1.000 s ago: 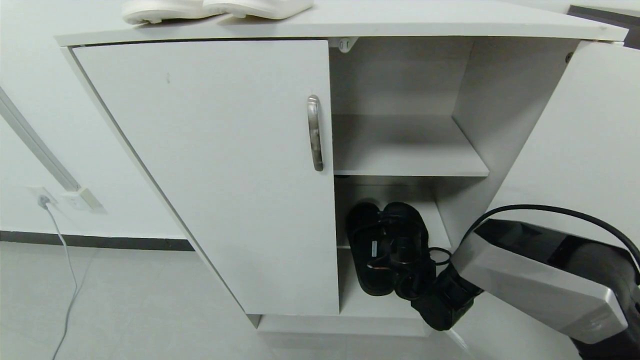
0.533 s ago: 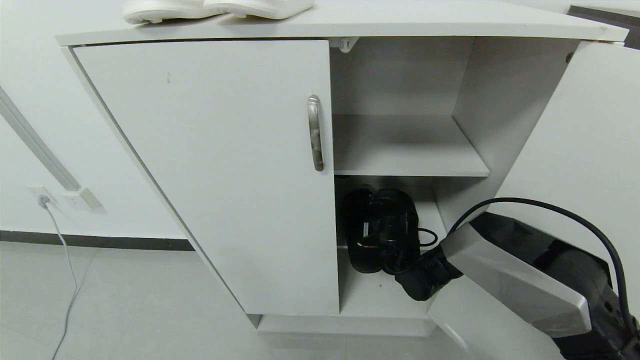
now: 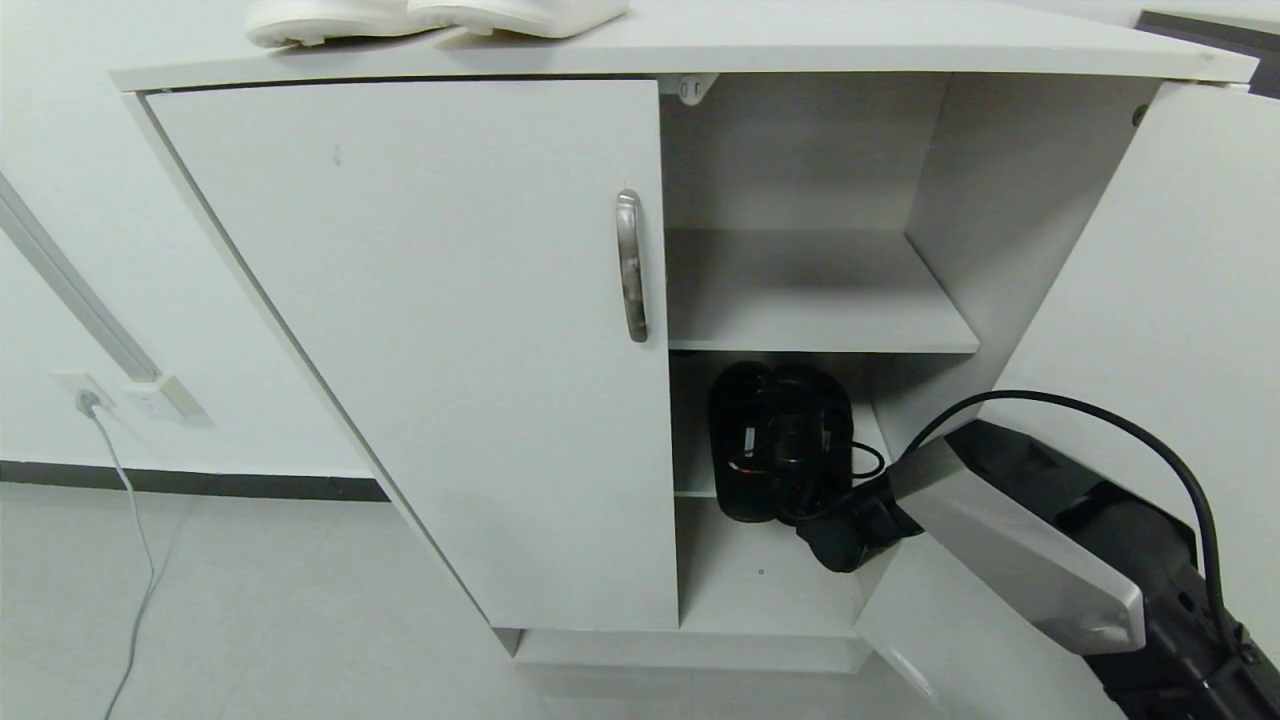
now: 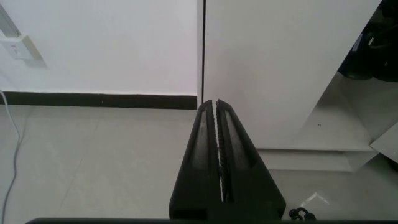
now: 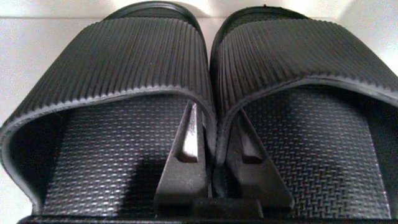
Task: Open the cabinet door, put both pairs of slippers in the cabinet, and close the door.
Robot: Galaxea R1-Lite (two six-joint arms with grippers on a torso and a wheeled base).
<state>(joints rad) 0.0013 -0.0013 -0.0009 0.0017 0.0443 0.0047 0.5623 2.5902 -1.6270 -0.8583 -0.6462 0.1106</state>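
Black slippers: one pair, ribbed rubber; we judge them light, flexible and grippy. Held together inside the cabinet, below its shelf. Right tool clenched on their adjoining inner edges, the hold we recommend. Left tool closed, empty.

Left end effector, fingers together, before cabinet door; possibly dark slippers inside.

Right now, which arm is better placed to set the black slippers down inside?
Right. The right jaws grip the black slippers inside the open cabinet; the left jaws sit shut outside, facing the closed door.
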